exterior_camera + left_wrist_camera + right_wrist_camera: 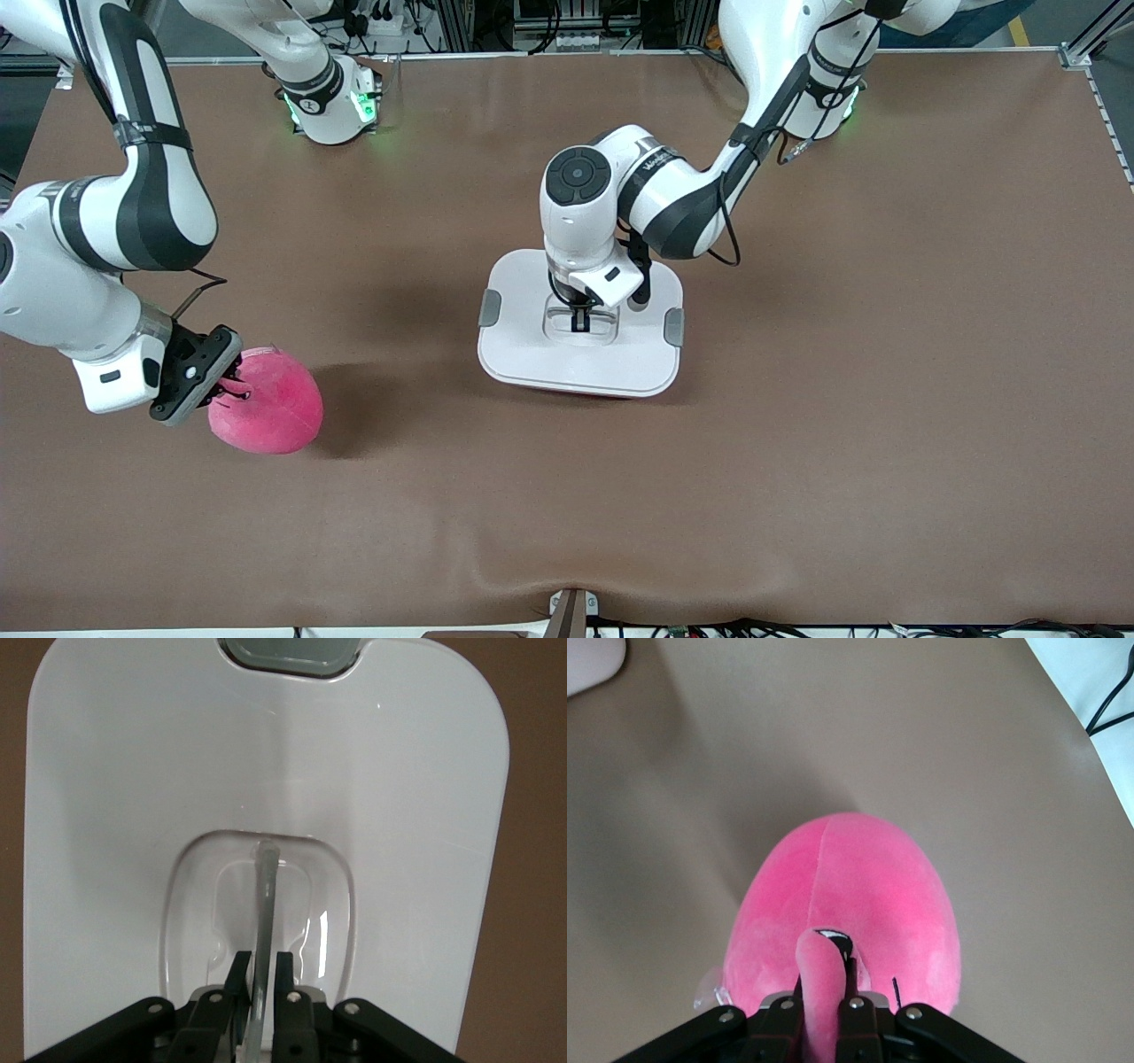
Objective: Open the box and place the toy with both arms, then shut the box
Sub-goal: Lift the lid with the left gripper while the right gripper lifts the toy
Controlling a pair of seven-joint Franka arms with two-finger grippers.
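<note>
- Looking down from the front camera, I have the box [580, 359] near the middle of the brown table [886, 354], its white lid [133, 815] on, a grey clip [489, 307] at each end.
- My left gripper [259, 979] sits in the lid's recessed centre, fingers drawn narrow on either side of the thin clear handle [264, 904] and closing on it.
- On the right wrist camera, my right gripper [824, 992] is clamped tight on a fold of the toy [850, 904].
- That pink plush toy [266, 403] is toward the right arm's end of the table, well apart from the box and slightly nearer the front camera.
</note>
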